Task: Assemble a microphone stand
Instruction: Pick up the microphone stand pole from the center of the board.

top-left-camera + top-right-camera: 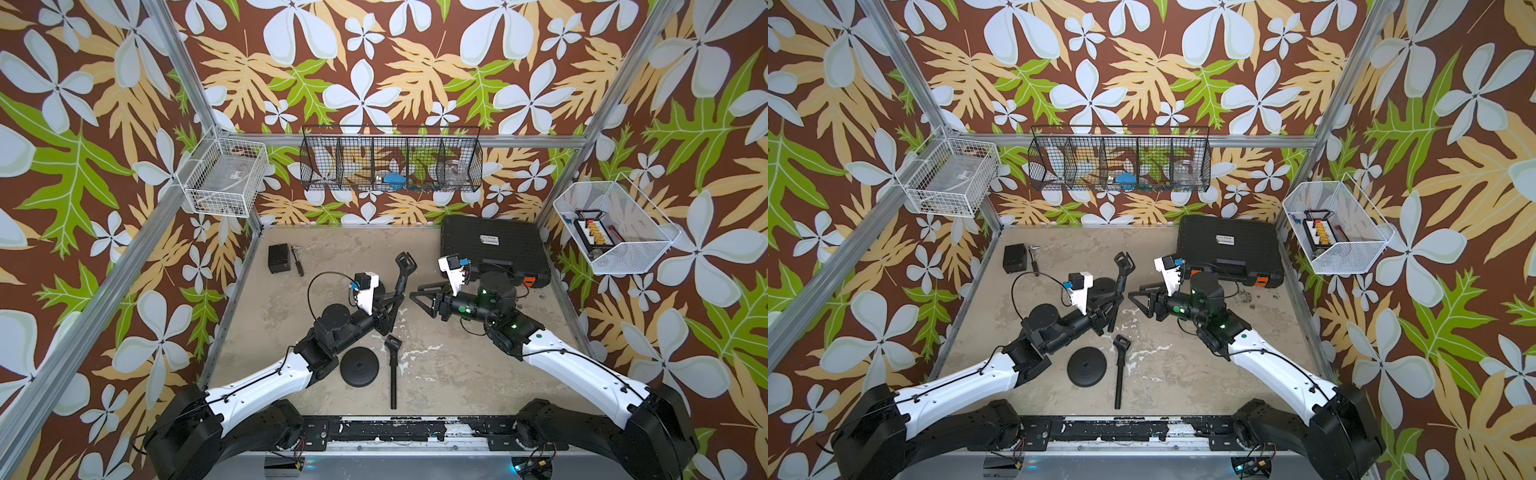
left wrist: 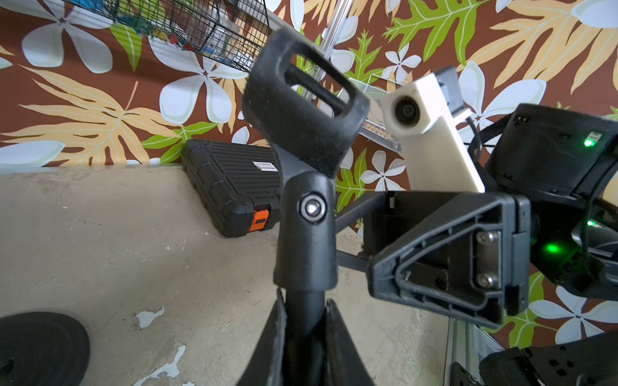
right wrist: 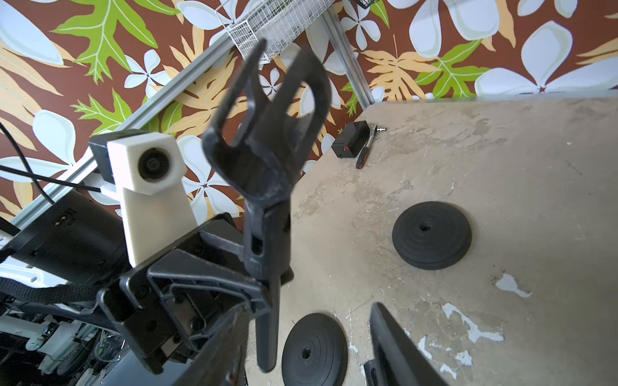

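Observation:
My left gripper (image 1: 390, 305) (image 2: 306, 309) is shut on the shaft of a black stand pole (image 1: 400, 286) (image 2: 306, 234), which stands tilted off the table. Its microphone clip (image 1: 405, 262) (image 3: 267, 133) is at the top. My right gripper (image 1: 415, 291) (image 3: 307, 322) is open just right of that pole, and the pole's lower end (image 3: 267, 334) shows close to one of its fingers. A second pole with a clip (image 1: 392, 370) lies flat near the front. A round black base (image 1: 359, 368) lies beside it. Another base (image 1: 1102, 286) sits behind my left wrist.
A black case (image 1: 494, 249) with orange latches lies at the back right. A small black box (image 1: 279, 257) and a ratchet (image 1: 298, 262) lie at the back left. Wire baskets (image 1: 390, 164) hang on the walls above the table.

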